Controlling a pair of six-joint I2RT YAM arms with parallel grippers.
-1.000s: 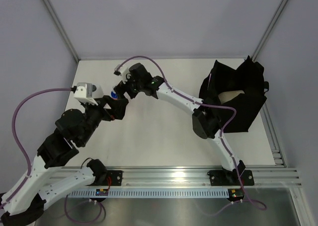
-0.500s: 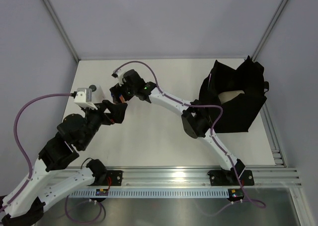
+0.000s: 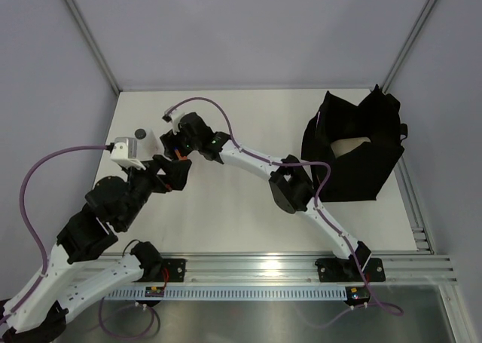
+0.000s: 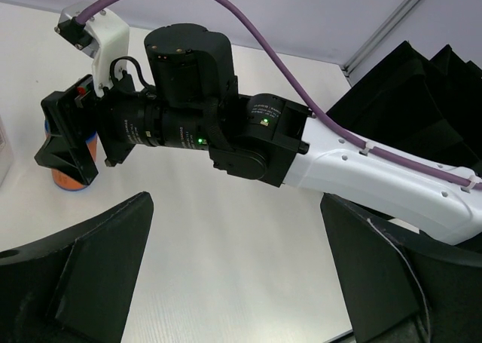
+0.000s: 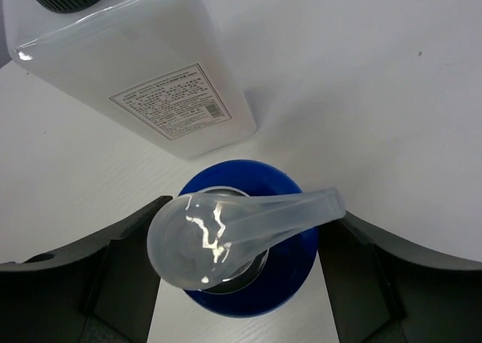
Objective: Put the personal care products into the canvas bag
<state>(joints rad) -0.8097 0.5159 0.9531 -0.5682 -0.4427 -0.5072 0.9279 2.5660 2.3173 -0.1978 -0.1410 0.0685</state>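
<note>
Reading the only label (image 5: 173, 102) in sight is not possible: it is a white panel of fine print on the side of the clear bottle (image 5: 143, 64), far too small to make out. That bottle stands on the table (image 3: 241, 200) toward its far left corner, and its dark cap is cut off by the top edge of the right wrist view. Just beside it stands an orange bottle (image 4: 69, 179) with a blue cap (image 5: 279, 283) and a clear plastic top (image 5: 226, 234). The right gripper (image 5: 241, 245) hangs over it with a finger on either side of the cap. Its jaws are still mostly open, and I cannot tell whether they touch or grip the cap. Seen from the left wrist, the gripper's black body hides most of that bottle, leaving only its orange base and a strip of blue. The left gripper (image 4: 235, 207) is near, its jaws spread wide with only bare table between them. The black bag (image 3: 361, 154) sits well apart at the right side of the table, with a pale shape in its mouth too dim to identify.
</note>
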